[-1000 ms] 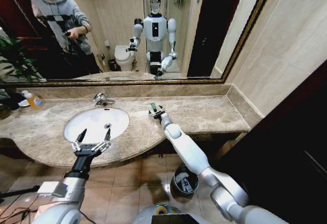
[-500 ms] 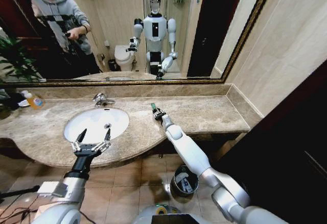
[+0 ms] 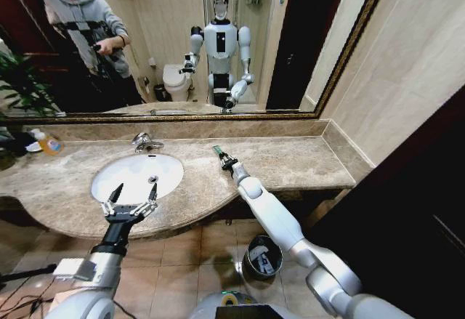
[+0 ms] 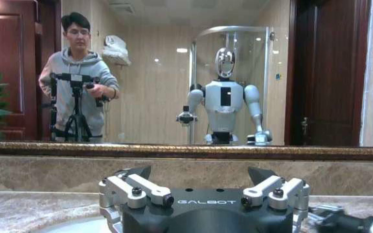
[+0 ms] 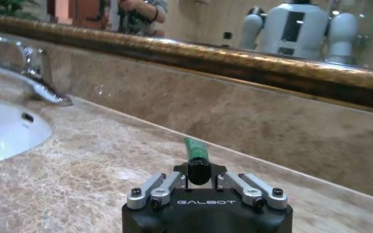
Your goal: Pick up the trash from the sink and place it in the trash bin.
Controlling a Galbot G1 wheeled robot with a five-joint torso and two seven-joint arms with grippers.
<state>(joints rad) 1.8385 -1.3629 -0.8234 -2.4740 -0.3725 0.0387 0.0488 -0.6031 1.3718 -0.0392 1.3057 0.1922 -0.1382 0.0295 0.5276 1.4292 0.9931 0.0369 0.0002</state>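
Observation:
My right gripper (image 3: 224, 159) is over the marble counter, right of the sink (image 3: 136, 176), shut on a small dark green packet (image 3: 216, 149). In the right wrist view the green packet (image 5: 195, 150) sticks out forward from between the closed fingers of the right gripper (image 5: 199, 171), just above the counter. Open and holding nothing, my left gripper (image 3: 131, 194) hovers over the sink's front rim. Its spread fingers (image 4: 141, 174) face the mirror in the left wrist view. The trash bin (image 3: 249, 250) stands on the floor under the counter, below my right arm, with white litter (image 3: 266, 261) inside.
A chrome faucet (image 3: 144, 142) stands behind the basin, also seen as the faucet (image 5: 36, 77) in the right wrist view. A bottle of orange liquid (image 3: 48, 143) stands at the counter's far left. The mirror and backsplash close the back; a wall bounds the counter's right end.
My right gripper has moved slightly up and to the right with the green packet in it. The left arm has not moved.

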